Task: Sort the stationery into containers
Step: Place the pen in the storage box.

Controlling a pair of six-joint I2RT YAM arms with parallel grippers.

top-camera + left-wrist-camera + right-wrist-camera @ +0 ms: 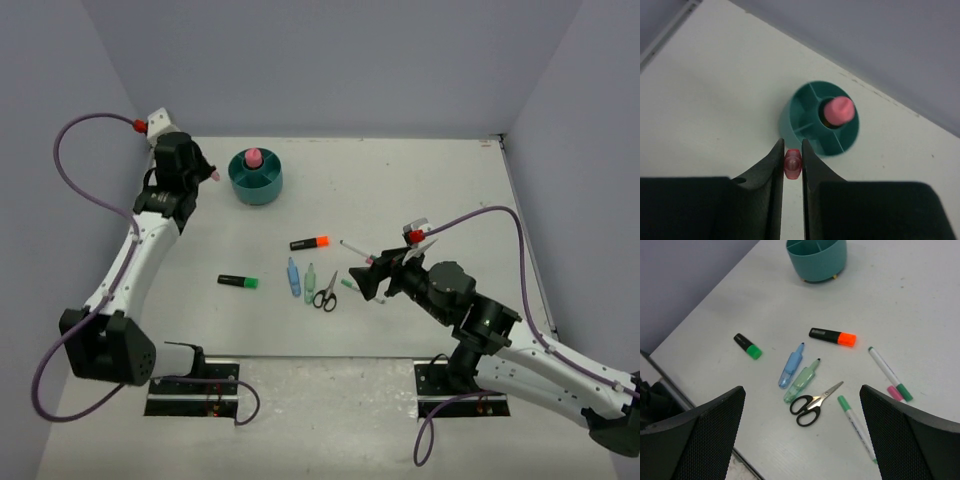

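The left claw [792, 146] pinches a pink marker [792, 164] seen end-on, just beside the teal organiser [786, 120] on the far left of the desk [420, 180]. A pink tube [838, 110] stands in the organiser's centre well. Mid-desk lie a green-capped highlighter [238, 281], blue marker [294, 277], pale-green marker [310, 279], scissors [326, 292] and orange-capped highlighter [310, 243]. The right claw [372, 275] hangs spread and empty near the white pens [888, 372].
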